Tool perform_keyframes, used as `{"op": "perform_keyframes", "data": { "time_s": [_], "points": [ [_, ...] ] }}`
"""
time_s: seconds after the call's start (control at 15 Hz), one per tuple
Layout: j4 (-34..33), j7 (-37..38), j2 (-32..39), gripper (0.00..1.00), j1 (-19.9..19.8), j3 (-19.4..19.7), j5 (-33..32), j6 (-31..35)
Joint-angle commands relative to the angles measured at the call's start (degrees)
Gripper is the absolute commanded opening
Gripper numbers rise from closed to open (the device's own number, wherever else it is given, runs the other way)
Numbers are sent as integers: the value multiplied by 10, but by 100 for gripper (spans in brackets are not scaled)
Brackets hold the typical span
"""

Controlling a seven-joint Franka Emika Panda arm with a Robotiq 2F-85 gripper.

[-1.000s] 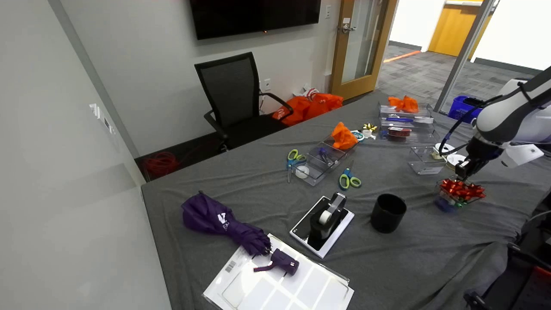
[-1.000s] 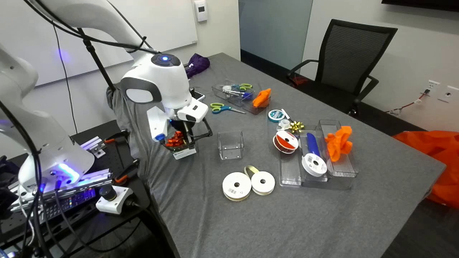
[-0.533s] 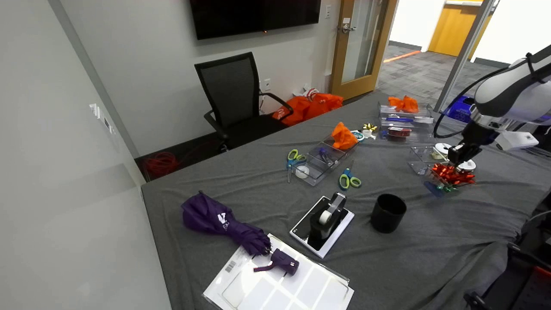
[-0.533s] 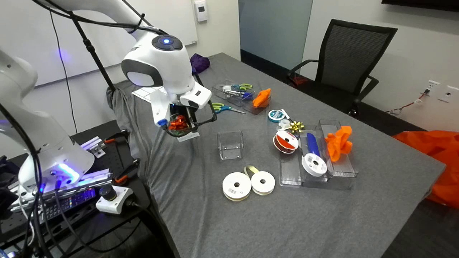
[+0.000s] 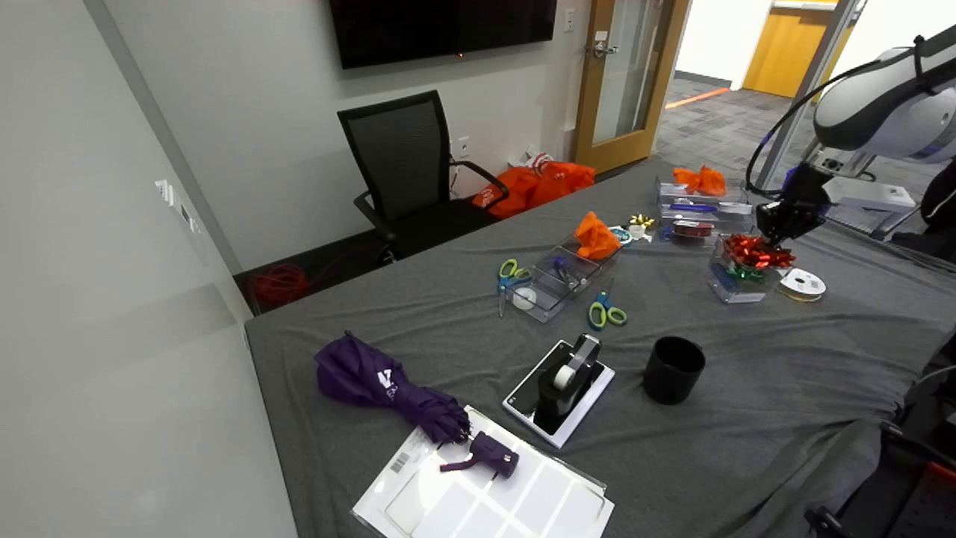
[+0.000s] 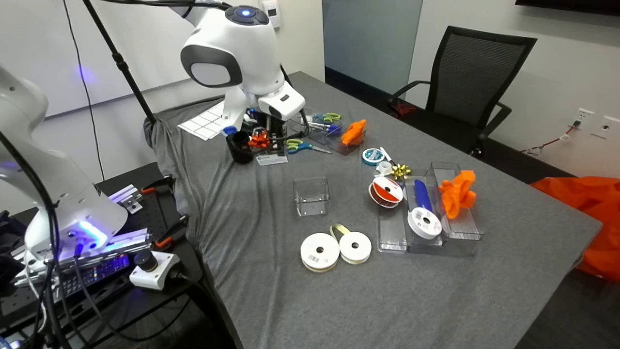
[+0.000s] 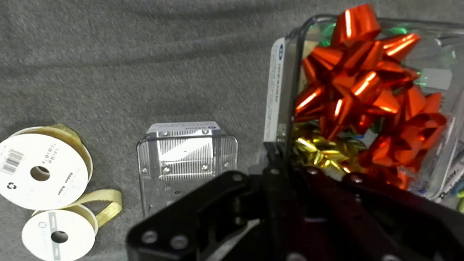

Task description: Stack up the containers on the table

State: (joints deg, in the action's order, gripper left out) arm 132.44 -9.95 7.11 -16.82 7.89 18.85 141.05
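My gripper (image 7: 287,157) is shut on the near wall of a clear container (image 7: 274,90) filled with red, gold and green bows. It holds this container above the grey table (image 6: 378,300); the container's label shows in an exterior view (image 6: 272,159). An empty clear container (image 6: 311,196) stands on the table and shows left of the gripper in the wrist view (image 7: 186,156). In an exterior view the held container overlaps it. Several clear containers (image 6: 392,237) with spools and orange cloth lie grouped at one end. Divided clear containers (image 5: 549,299) with an orange cloth lie mid-table.
White ribbon spools (image 6: 319,249) lie beside the empty container. Scissors (image 5: 606,310), a black cup (image 5: 674,370), a tape dispenser (image 5: 564,388) on a flat black-and-white box, and a purple umbrella (image 5: 392,385) are on the table. A gold bow (image 6: 400,171) and small rolls lie near the grouped containers.
The gripper has lifted the bow-filled container off the table and raised it steadily. In an exterior view it has moved up and left, in front of the empty container, which has not moved.
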Motion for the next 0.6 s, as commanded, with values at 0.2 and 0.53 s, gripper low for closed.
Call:
{"op": "perform_keyframes", "data": {
  "time_s": [0.2,0.53],
  "points": [
    [-18,23,3,5,13,15,-8,-8],
    [-29,9,13,1,8,16,2,-16]
  ]
}}
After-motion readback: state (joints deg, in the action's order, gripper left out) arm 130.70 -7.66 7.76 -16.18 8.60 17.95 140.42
